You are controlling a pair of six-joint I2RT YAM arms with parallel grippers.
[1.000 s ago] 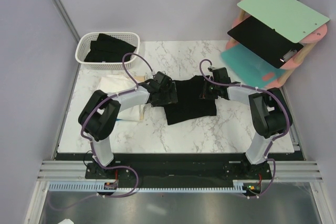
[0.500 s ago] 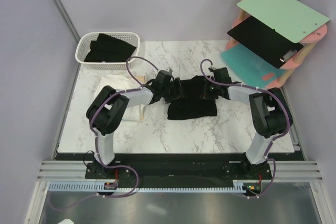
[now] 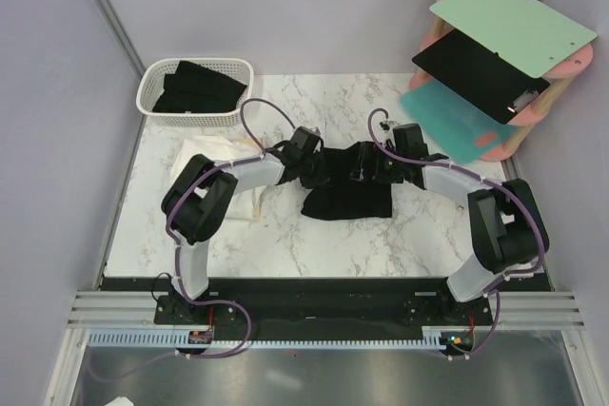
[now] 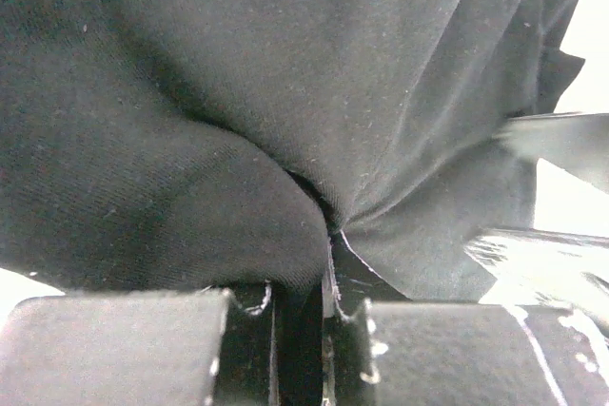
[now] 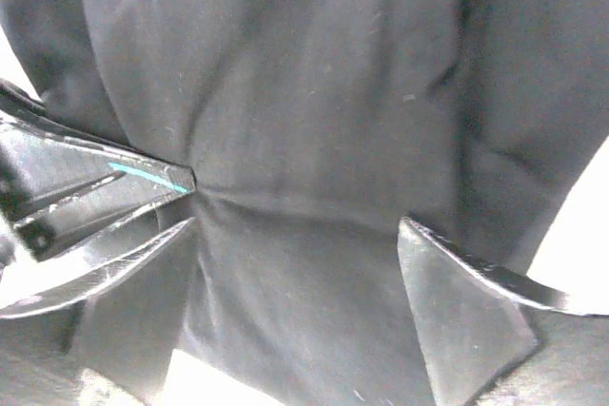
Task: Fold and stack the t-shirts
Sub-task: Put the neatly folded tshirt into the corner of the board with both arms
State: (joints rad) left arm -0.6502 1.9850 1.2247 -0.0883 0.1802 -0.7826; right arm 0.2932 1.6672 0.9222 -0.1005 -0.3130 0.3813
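Black t-shirt (image 3: 347, 199) bunched at centre of desk (image 3: 314, 249). Left end effector (image 4: 301, 294) pinched on its fold; right end effector (image 5: 297, 211) spread wide over cloth. Soft, light, floppy: likely best gripped at hem corners.

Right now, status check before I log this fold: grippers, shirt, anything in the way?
Left gripper shut on black t-shirt. Right gripper open, astride the cloth. Shirt bunched mid-table. Cream shirts lie apart at left.

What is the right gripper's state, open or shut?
Open. The right gripper shows its fingers wide apart in the wrist view, the black shirt lying unpinched between them.
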